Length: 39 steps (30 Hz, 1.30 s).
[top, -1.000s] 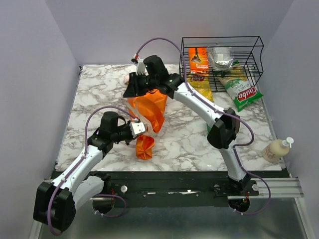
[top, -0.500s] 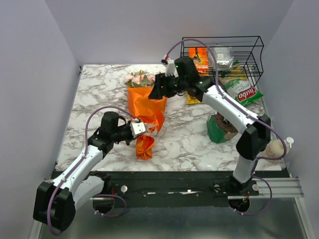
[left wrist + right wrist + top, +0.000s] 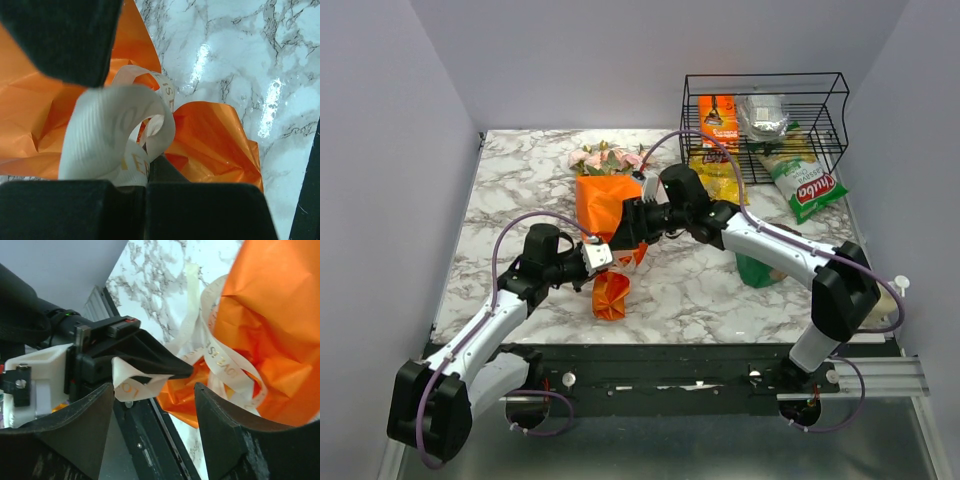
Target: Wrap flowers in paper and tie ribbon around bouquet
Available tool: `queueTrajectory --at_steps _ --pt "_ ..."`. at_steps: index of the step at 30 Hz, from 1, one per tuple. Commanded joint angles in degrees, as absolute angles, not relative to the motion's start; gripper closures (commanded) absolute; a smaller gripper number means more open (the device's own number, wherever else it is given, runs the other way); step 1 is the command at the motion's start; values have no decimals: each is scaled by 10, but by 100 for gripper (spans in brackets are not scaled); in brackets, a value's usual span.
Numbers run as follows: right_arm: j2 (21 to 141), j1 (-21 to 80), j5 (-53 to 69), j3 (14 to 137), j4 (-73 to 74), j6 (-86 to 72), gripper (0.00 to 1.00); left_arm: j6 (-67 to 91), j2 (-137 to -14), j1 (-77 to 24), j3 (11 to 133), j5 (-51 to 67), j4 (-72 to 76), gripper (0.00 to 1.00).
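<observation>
Two grippers sat at the bouquet's (image 3: 610,205) waist. Nearest, the left gripper (image 3: 598,257) was clamped on a ribbon (image 3: 115,135) loop (beside the flared paper (image 3: 611,295) tail). Just beyond, the right gripper (image 3: 618,232) gaped, grasping nothing. Flowers (image 3: 605,158) lay farthest on the table (image 3: 700,285).

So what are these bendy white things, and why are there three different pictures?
They are two robot arms bolted to a marble table. One picture looks down from above. The other two come from small cameras on the wrists, so they look very close up. On the table lies a bouquet: flowers wrapped in orange paper. The left hand is shut, pinching a cream ribbon looped against the paper. The right hand is open close by, holding nothing. At the back stands a wire basket with snack packets.
</observation>
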State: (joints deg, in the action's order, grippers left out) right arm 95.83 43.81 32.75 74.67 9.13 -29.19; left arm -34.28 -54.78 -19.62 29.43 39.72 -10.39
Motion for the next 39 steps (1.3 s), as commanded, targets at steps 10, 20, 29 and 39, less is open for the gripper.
queueTrajectory --at_steps 10,20,29,39 --pt "916 447 353 714 55 -284 23 -315 -559 -200 308 421 -83 100" --pt "972 468 367 733 11 -292 23 -320 -569 -200 318 437 -93 100" --pt "1025 470 397 744 -19 -304 37 -295 -570 -200 319 460 -83 100" --pt "1020 475 441 737 -50 -302 99 -287 -583 -200 322 442 -81 100"
